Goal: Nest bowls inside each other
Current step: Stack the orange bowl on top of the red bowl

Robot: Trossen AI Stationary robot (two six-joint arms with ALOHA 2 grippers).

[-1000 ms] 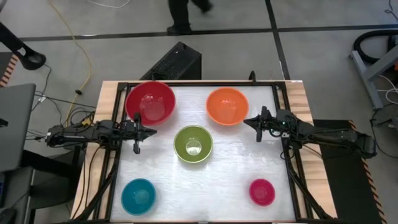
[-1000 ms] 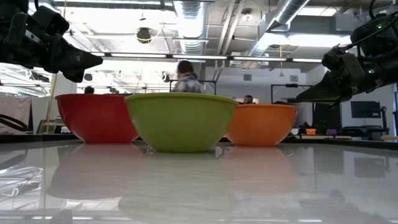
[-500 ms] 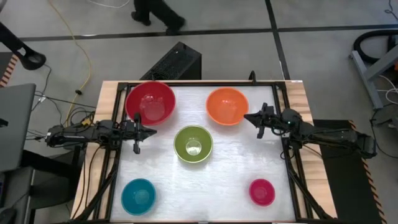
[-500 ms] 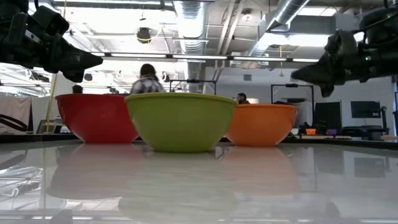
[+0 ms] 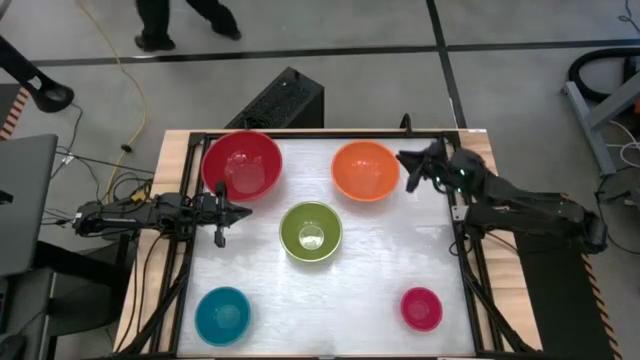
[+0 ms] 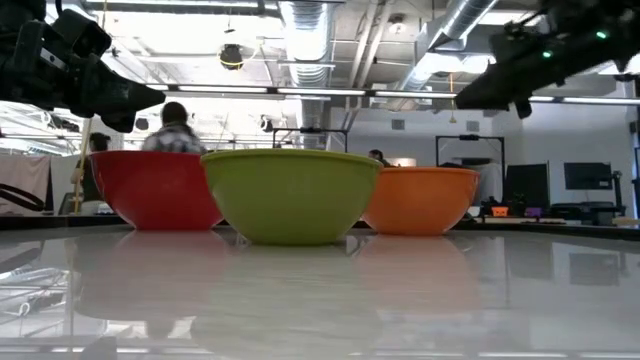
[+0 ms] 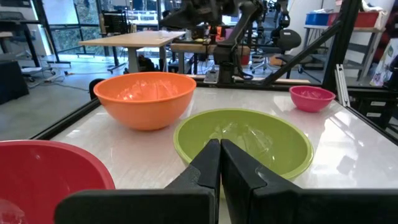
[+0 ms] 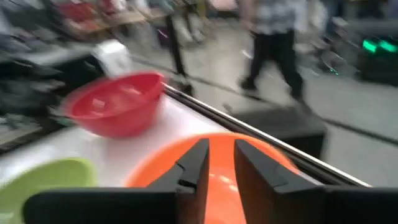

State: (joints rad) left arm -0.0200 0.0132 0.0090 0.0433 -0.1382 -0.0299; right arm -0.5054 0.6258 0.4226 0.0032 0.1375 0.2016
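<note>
The right pincer has swung away from its earlier spot lower down and now hangs high over the right rim of the round glossy orange plastic bowl. Its wrist view shows the two dark fingers standing a little apart with nothing between them, the orange bowl just below and ahead. A second ago it sat lower and closer to that bowl; in the low view it has climbed toward the ceiling lights.

Beyond the orange bowl from this pincer sits the large round glossy red plastic bowl. The lime green round plastic bowl stands nearer the table's middle — none of these have shifted. The small magenta pink round plastic bowl and the teal round plastic bowl rest well apart along the near edge of the white table, each still alone.

The left pincer waits unchanged — fingers pressed together, empty, just beside the red bowl.
</note>
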